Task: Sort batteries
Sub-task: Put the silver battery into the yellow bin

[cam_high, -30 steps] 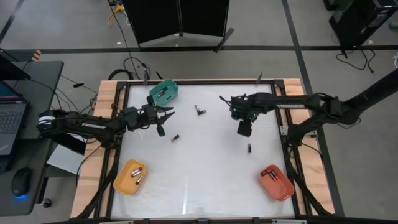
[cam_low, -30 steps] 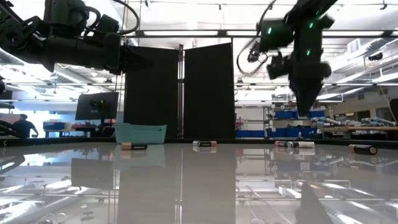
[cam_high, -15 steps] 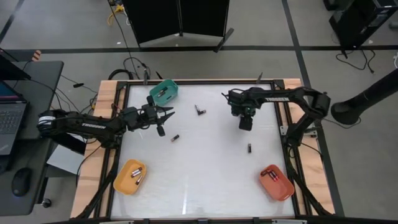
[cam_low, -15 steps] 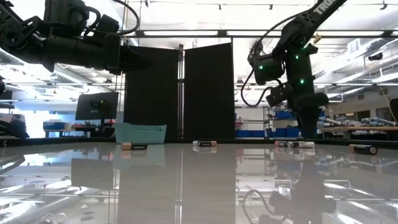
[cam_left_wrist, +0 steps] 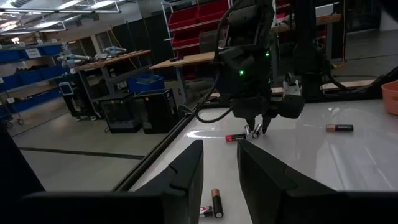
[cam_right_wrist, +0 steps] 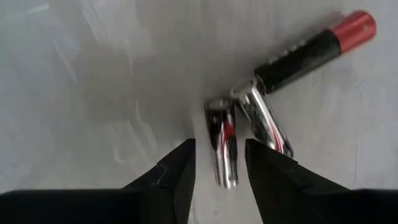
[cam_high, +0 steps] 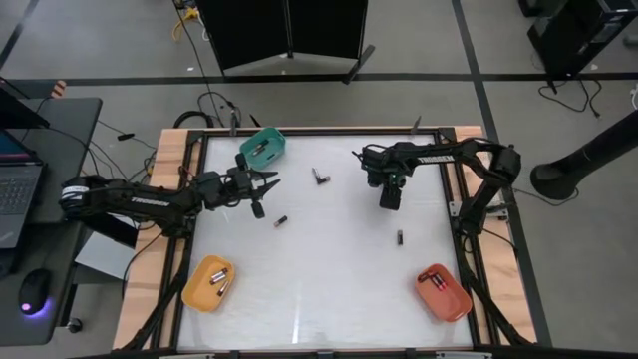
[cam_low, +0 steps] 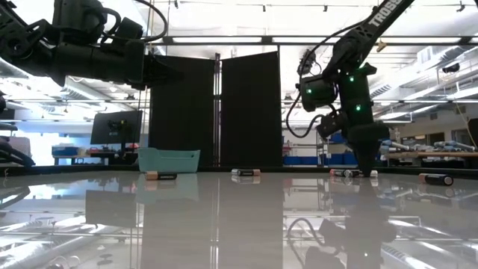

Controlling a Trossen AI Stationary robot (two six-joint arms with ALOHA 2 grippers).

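Observation:
My right gripper is open and low over the table's far right part. In the right wrist view its gap straddles a silvery cell; a second silvery cell and a dark cell with a red end lie on the table just beyond, the three close together. Whether a finger touches the cell, I cannot tell. My left gripper hovers open near the teal bin. Loose batteries lie flat on the table.
A yellow-orange bin with cells sits at the near left and a red-orange bin at the near right. The teal bin holds cells too. Wooden rails frame the table. The white middle of the table lies open between the arms.
My right gripper has come down from well above the table to just over it, shifting slightly toward the far edge and onto the cluster of cells. My left arm has stayed still. No battery has visibly moved.

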